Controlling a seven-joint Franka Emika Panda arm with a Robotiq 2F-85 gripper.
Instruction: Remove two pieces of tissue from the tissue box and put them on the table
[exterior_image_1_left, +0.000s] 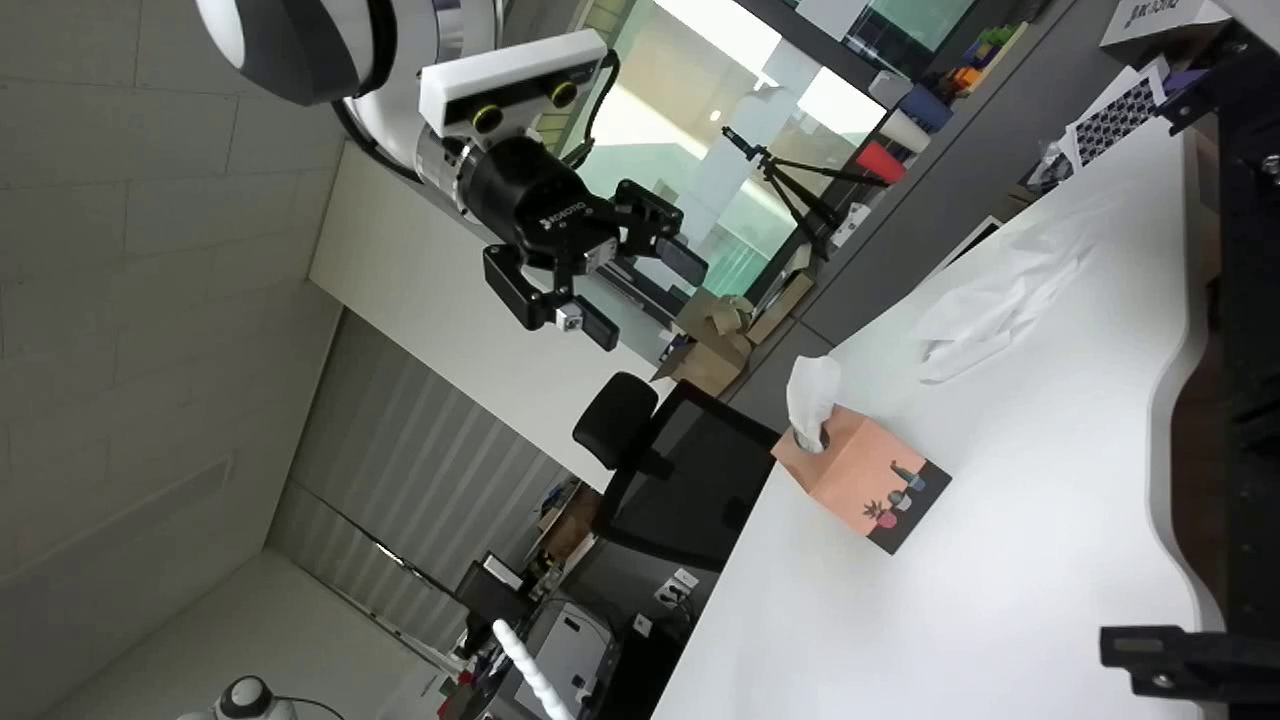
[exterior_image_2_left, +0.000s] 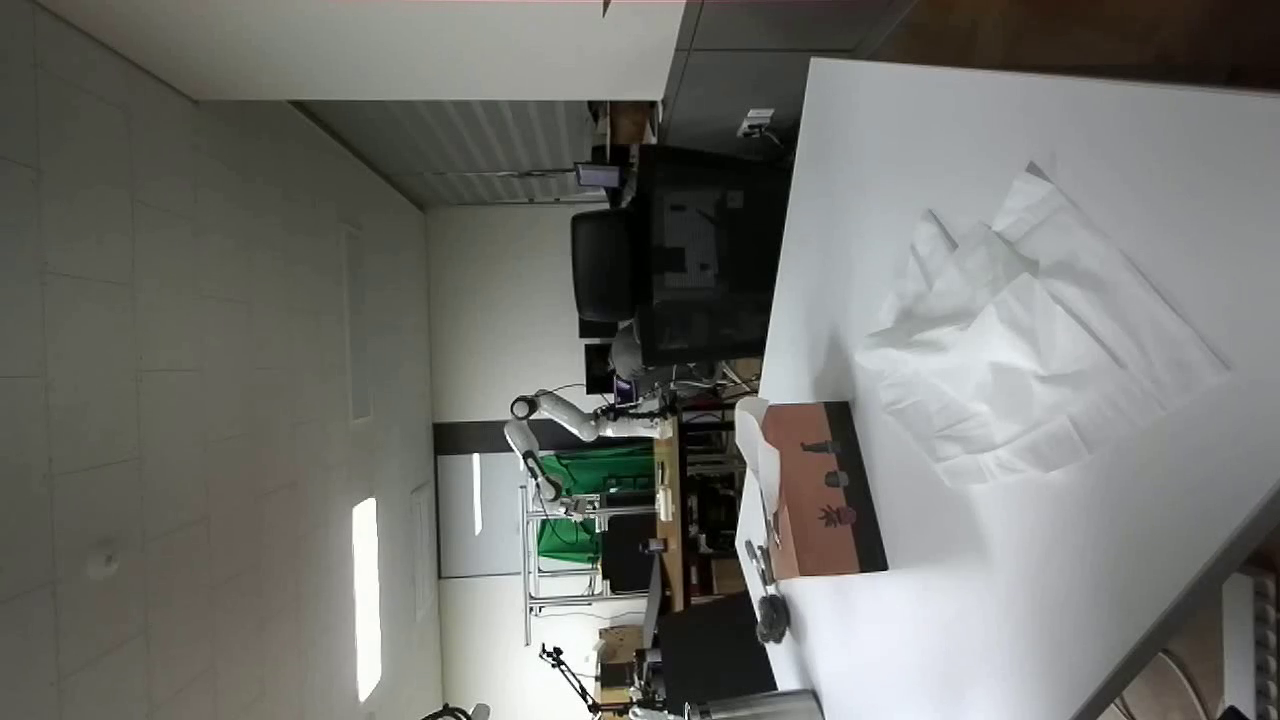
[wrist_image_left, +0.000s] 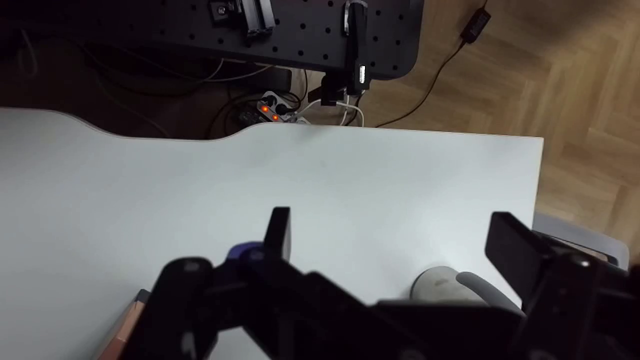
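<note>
The salmon-pink tissue box (exterior_image_1_left: 870, 475) stands on the white table (exterior_image_1_left: 1050, 500); in another exterior view it shows its dark patterned end (exterior_image_2_left: 815, 490). A white tissue (exterior_image_1_left: 812, 400) sticks out of its opening. Crumpled white tissue (exterior_image_2_left: 1040, 340) lies spread on the table beside the box and also shows in an exterior view (exterior_image_1_left: 1005, 300); I cannot tell how many sheets overlap. My gripper (exterior_image_1_left: 642, 296) is open and empty, high above the table and apart from the box. In the wrist view its fingers (wrist_image_left: 395, 237) are wide apart, with a box corner (wrist_image_left: 122, 330) at lower left.
In the wrist view a round grey container (wrist_image_left: 435, 287) with a handle stands on the table between and below the fingers. A blue round thing (wrist_image_left: 245, 248) shows behind the left finger. A black chair (exterior_image_1_left: 690, 480) stands at the table's edge. A dark object (exterior_image_2_left: 772, 617) lies near the box.
</note>
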